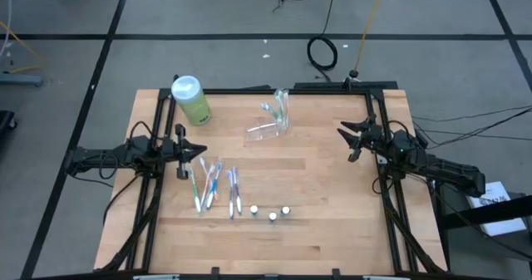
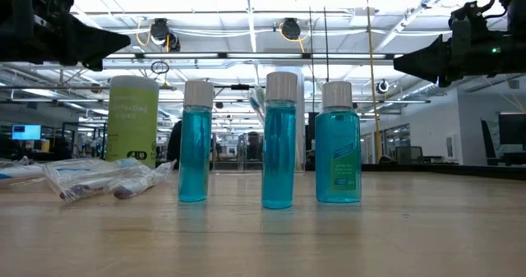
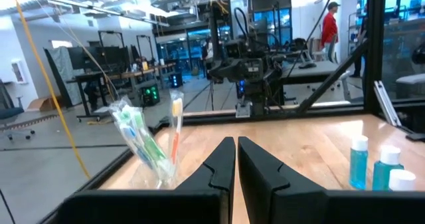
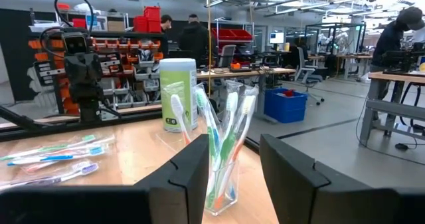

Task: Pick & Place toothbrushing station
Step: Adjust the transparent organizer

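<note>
The left gripper (image 1: 202, 151) hovers at the table's left side with its fingers closed on nothing, high up near the packaged toothbrushes (image 1: 214, 187) scattered on the wooden table (image 1: 332, 222). A light-green bottle (image 1: 190, 99) stands at the far left corner. Three small blue bottles (image 1: 271, 213) stand in a row near the front. The toothbrushing station (image 1: 278, 116), a clear holder with toothbrushes upright in it, sits toward the far middle. The right gripper (image 1: 347, 137) hangs at the right, fingers parted, empty, facing the station.
</note>
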